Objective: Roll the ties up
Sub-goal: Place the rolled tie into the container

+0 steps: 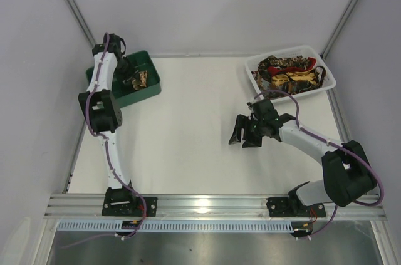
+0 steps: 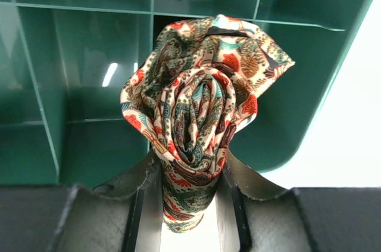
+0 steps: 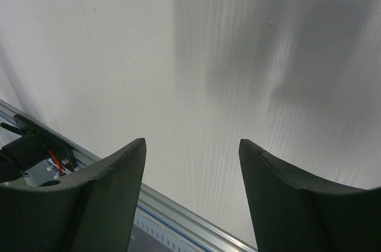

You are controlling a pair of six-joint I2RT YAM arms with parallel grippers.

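On the table (image 1: pixel 188 133) sat a green crate (image 1: pixel 150 67); over it my left gripper (image 2: pixel 191 171) was clamped on a rolled tie (image 2: pixel 199 109). Other ties (image 1: pixel 289 71) lay heaped in the white tray (image 1: pixel 328 77). My right gripper (image 3: pixel 191 162) hung spread apart, holding nothing.

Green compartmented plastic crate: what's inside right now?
In the green compartmented plastic crate, visible cells show bare floors. The left pincer holds a rolled floral-print fabric tie over it; the roll hides the cell directly behind it.
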